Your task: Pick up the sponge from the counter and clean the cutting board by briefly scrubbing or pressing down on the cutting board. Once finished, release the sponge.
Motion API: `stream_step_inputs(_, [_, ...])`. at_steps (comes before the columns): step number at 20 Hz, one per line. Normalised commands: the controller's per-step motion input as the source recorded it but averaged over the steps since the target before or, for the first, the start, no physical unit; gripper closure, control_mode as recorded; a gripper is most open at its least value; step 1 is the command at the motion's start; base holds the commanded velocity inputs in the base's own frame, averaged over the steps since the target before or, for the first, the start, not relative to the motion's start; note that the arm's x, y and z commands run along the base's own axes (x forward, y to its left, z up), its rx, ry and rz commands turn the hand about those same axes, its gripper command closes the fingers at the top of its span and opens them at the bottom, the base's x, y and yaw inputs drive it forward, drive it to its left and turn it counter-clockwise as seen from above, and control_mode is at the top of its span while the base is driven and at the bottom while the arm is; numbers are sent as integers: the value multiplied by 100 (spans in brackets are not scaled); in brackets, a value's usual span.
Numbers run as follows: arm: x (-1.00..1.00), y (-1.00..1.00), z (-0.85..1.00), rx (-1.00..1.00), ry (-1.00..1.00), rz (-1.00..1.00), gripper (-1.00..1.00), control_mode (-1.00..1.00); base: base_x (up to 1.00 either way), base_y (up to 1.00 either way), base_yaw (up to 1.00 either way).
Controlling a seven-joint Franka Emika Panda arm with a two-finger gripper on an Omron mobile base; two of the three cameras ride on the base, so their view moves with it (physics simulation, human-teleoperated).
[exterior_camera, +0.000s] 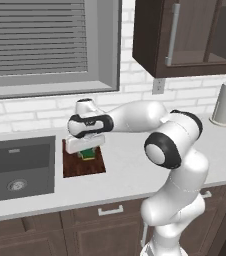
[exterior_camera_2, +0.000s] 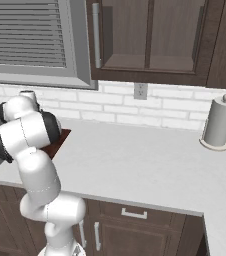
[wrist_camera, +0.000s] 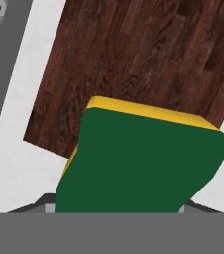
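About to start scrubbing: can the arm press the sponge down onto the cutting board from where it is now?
Probably yes. The gripper is shut on the sponge directly over the cutting board, and nothing lies between them.

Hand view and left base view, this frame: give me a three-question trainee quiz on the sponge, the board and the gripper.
1. True or false: the sponge is lying loose on the counter, away from the gripper.
2. Which sponge layer faces the hand camera? A) yellow B) green
3. What lies directly under the sponge in the hand view?

Key
1. False: the gripper is shut on the sponge, over the cutting board.
2. B: green faces the camera, with yellow showing along its far edge.
3. The cutting board, which rests on the counter beside the sink.
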Motion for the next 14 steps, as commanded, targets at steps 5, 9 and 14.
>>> stream_step_inputs(5, [1,24,-28,0,-3,1,100,-100,0,0,0])
stream_step_inputs(9, [2,30,-34,0,0,1,100,-100,0,0,0])
stream_step_inputs(14, [0,18,-11,0,0,0,100,-100,0,0,0])
